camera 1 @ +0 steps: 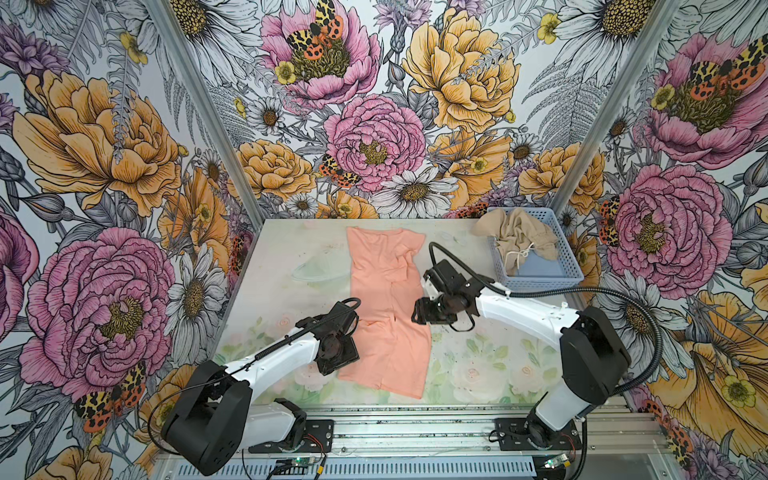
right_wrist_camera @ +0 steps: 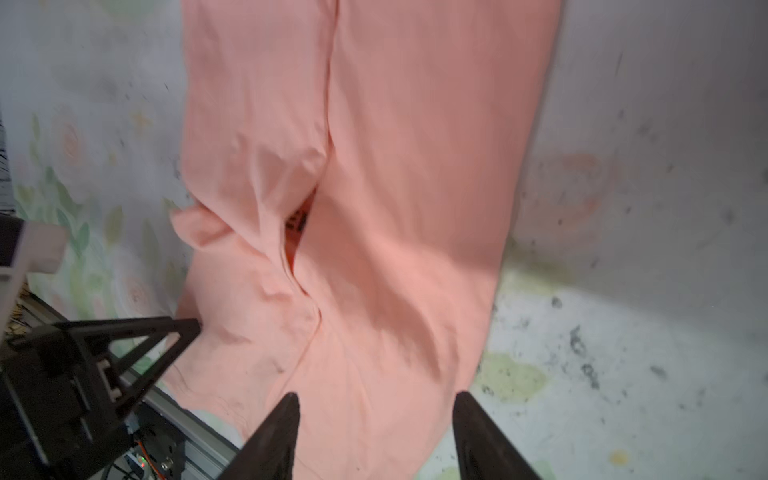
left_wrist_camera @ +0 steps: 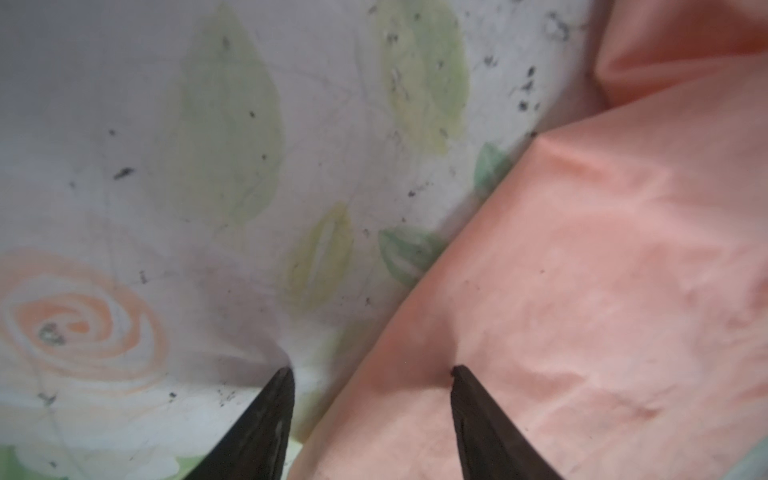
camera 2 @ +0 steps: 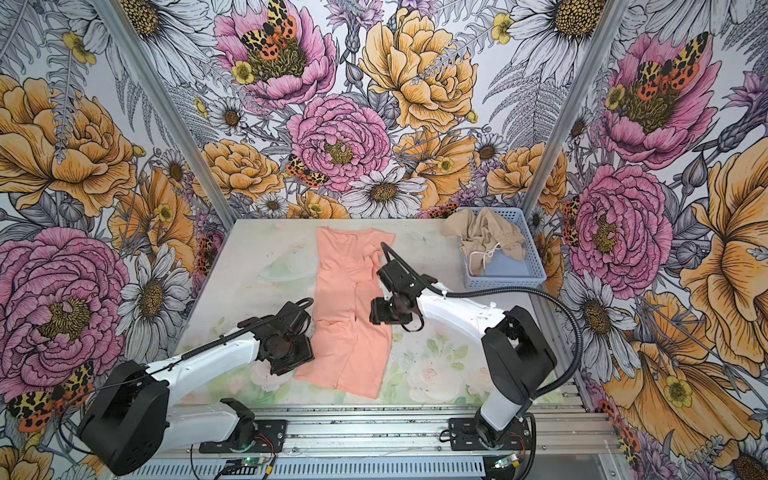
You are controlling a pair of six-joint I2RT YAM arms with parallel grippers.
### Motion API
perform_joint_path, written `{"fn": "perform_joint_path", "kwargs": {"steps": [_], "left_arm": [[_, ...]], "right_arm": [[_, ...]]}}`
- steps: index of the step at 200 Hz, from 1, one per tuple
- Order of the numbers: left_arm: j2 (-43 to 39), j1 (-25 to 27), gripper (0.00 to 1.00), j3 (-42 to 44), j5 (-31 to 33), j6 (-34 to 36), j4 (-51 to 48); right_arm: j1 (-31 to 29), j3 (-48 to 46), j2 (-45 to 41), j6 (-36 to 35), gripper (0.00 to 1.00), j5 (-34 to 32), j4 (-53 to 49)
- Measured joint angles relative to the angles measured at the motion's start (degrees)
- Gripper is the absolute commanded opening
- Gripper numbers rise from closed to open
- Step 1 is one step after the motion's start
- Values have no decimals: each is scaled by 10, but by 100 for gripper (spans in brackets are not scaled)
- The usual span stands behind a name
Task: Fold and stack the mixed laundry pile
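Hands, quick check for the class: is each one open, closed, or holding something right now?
Left hand: open, holding nothing, astride the shirt edge.
Right hand: open, holding nothing, over the shirt.

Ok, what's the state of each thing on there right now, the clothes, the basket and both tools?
Salmon T-shirt: folded into a long strip, flat on the table.
Blue basket: upright at the table's far right corner.
Beige garment: crumpled in that basket, partly over its rim.
Left tool: open, astride the shirt's edge, gripping nothing.
Right tool: open above the shirt, gripping nothing.
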State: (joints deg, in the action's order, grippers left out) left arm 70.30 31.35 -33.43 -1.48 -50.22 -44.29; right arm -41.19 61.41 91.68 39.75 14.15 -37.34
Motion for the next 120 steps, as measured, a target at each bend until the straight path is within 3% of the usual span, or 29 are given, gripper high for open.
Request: {"fn": "perform_joint_path", "kwargs": {"steps": [30, 59, 120], "left_arm": [[-42, 30, 59, 29, 6, -15, 4], [-51, 50, 58, 37, 15, -23, 13], [-79, 73, 44, 59, 22, -33, 34]], "right_arm": [[-80, -116, -71, 91, 59, -6, 33], [-145, -167, -92, 163, 59, -13, 65], [-186, -189, -91, 245, 52, -36, 99]]}}
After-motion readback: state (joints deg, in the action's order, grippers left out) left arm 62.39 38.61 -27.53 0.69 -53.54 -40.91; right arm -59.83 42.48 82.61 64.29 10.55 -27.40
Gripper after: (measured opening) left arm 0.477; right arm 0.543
